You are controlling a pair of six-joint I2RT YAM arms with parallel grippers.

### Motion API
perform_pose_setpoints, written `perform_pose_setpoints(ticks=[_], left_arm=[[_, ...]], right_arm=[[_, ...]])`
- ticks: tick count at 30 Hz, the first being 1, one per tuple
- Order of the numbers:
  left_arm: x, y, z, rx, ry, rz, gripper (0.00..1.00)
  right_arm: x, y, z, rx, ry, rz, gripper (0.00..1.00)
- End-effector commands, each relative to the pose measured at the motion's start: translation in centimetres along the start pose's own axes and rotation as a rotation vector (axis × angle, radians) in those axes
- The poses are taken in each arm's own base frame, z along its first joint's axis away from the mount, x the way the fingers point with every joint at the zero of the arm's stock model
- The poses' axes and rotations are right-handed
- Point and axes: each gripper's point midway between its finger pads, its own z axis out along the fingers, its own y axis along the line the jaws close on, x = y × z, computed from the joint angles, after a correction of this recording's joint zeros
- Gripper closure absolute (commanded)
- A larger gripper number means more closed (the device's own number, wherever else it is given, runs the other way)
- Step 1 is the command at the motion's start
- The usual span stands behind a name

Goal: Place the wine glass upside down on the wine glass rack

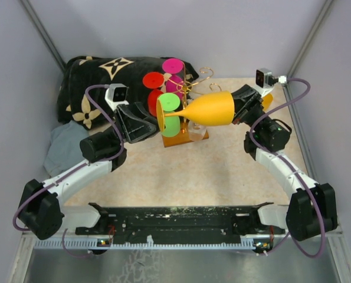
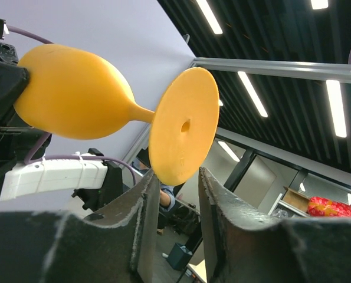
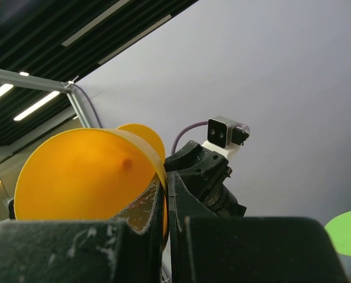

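Note:
The orange wine glass [image 1: 213,109] lies on its side in the air, foot to the left, just in front of the wine glass rack. The rack has gold wire arms [image 1: 202,73] and an orange-brown wooden base [image 1: 183,140]. My right gripper [image 1: 239,107] is shut on the rim of the bowl [image 3: 81,177], one finger inside and one outside. My left gripper [image 1: 154,122] is open. In the left wrist view the lower edge of the glass's foot [image 2: 184,127] sits between the fingertips [image 2: 148,180], with gaps on both sides.
Several other glasses hang on the rack with red [image 1: 153,79], pink [image 1: 173,65] and green [image 1: 172,125] feet. A black patterned blanket [image 1: 101,73] lies at the back left, a grey cloth [image 1: 66,147] at the left. The cage walls stand close.

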Motion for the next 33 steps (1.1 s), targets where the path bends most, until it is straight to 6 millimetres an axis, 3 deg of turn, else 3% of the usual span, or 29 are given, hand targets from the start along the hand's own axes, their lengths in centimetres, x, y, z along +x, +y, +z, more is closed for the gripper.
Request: perform_pose_setpoints(ticks=[1,3,5,8,16,21,23,31,33], left_arm=[[1.2,-4.9,0.4,0.188,0.039,0.156,0.65],[1.1,-5.1,0.5,0.19,0.037,0.162,0.74],[1.1,-5.1,0.5,0.191,0.034,0.164,0.77],[0.9,-5.0,0.6,0.182,0.026,0.156,0.61],[0.5,-5.0,0.8,0.181,0.006,0.165,0.59],[0.3,-4.9,0.8,0.173,-0.009,0.167,0.85],[0.2,-4.9,0.8,0.173,-0.014,0.171,1.0],[0.1,-5.6,1.1,0.164,-0.026,0.187,1.0],[0.0,-6.0,1.2,0.16,-0.032,0.198,1.0]], right_arm=[[0.1,4.2,-0.2,-0.177,-0.018,-0.152,1.0],[0.2,4.1,-0.2,-0.176,-0.017,-0.152,1.0],[0.3,4.0,-0.2,-0.176,-0.012,-0.149,1.0],[0.4,3.9,-0.2,-0.175,-0.009,-0.147,1.0],[0.8,4.1,-0.3,-0.178,0.012,-0.149,1.0],[1.1,4.0,-0.4,-0.176,0.022,-0.146,1.0],[1.2,3.9,-0.4,-0.174,0.03,-0.143,1.0],[1.4,3.7,-0.5,-0.168,0.032,-0.14,1.0],[1.3,3.7,-0.5,-0.167,0.03,-0.146,0.9]])
